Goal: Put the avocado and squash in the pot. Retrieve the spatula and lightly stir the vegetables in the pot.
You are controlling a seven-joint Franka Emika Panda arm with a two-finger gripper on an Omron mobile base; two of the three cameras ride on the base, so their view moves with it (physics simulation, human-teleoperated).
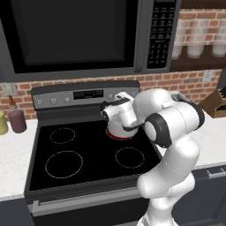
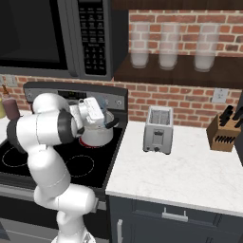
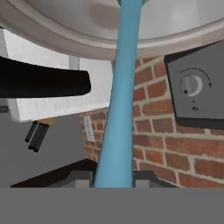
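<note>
Brick-backed stove, arm hiding most of pot, toaster nearby, end effector apparently clamping spatula

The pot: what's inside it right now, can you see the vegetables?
The spatula, held in the shut tool, reaches over the rim into the pot. Only bare steel wall shows inside; the avocado and squash cannot be seen, because the arm covers the pot's opening from both base views.

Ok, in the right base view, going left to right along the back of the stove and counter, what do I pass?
Dark red bottle → pot on the stove, with the gripper over it → toaster → wall outlet → knife block.
</note>
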